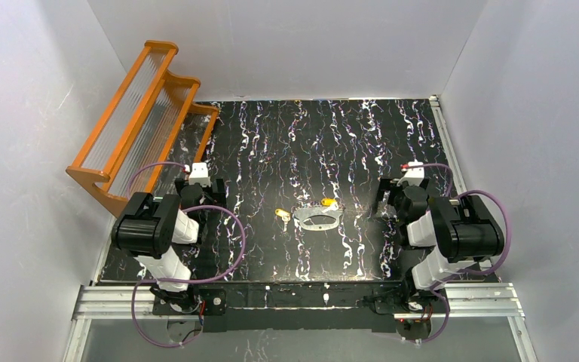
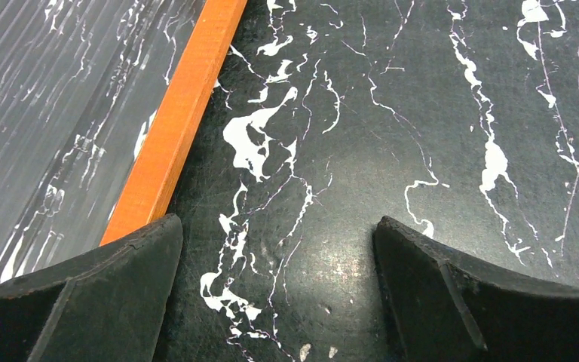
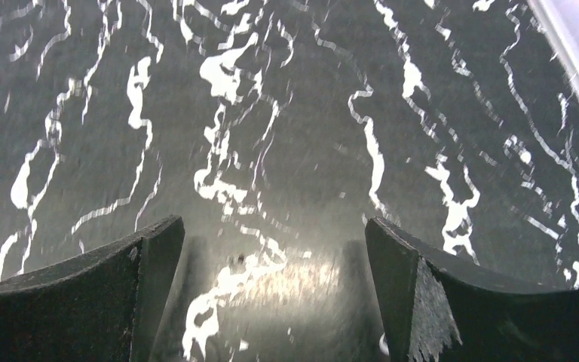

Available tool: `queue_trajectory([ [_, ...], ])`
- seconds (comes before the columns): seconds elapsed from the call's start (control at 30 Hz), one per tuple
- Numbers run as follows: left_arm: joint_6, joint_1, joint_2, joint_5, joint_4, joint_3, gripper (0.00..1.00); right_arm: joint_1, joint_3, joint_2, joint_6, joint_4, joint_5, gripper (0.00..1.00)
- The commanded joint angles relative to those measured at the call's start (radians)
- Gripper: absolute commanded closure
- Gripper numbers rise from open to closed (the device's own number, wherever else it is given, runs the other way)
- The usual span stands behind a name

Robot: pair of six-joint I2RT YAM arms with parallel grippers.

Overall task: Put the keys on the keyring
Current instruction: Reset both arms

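In the top view the whitish-grey keyring (image 1: 317, 219) lies flat on the black marbled mat near the middle. One yellow-headed key (image 1: 329, 202) lies at its far right edge, the other key (image 1: 282, 215) just to its left. My left gripper (image 1: 194, 187) is open and empty, well left of the keys, close to the orange rack. My right gripper (image 1: 389, 198) is open and empty, right of the keyring. In the left wrist view (image 2: 279, 234) and the right wrist view (image 3: 271, 234) only bare mat shows between the fingers; keys and keyring are out of those views.
An orange rack with ribbed clear panels (image 1: 139, 124) stands at the far left; its orange rail (image 2: 181, 121) runs beside my left fingers. White walls enclose the mat on three sides. A pale rail (image 3: 573, 53) edges the mat on the right.
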Motion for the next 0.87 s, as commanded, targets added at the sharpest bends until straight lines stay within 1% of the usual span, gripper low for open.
queue_trajectory([
  [0.0, 0.017, 0.006, 0.001, 0.010, 0.023, 0.005, 0.02, -0.040, 0.072, -0.008, 0.046, 0.008, -0.030, 0.01],
  [0.1, 0.042, -0.004, -0.017, 0.049, 0.054, -0.027, 0.02, -0.040, 0.069, -0.007, 0.046, 0.016, -0.027, 0.01],
  [0.2, 0.079, -0.046, -0.007, 0.009, 0.194, -0.093, 0.02, -0.040, 0.070, -0.008, 0.046, 0.013, -0.025, 0.01],
  [0.27, 0.077, -0.048, -0.003, -0.009, 0.181, -0.080, 0.01, -0.040, 0.071, -0.008, 0.045, 0.012, -0.027, 0.01],
  [0.37, 0.052, -0.046, -0.003, -0.059, 0.086, -0.030, 0.02, -0.040, 0.073, -0.008, 0.045, 0.009, -0.028, 0.01],
  [0.5, 0.042, -0.045, -0.006, -0.089, 0.085, -0.034, 0.02, -0.040, 0.070, -0.008, 0.045, 0.012, -0.027, 0.01],
  [0.83, 0.038, -0.045, -0.003, -0.090, 0.083, -0.030, 0.02, -0.040, 0.078, -0.006, 0.046, -0.002, -0.034, 0.01],
])
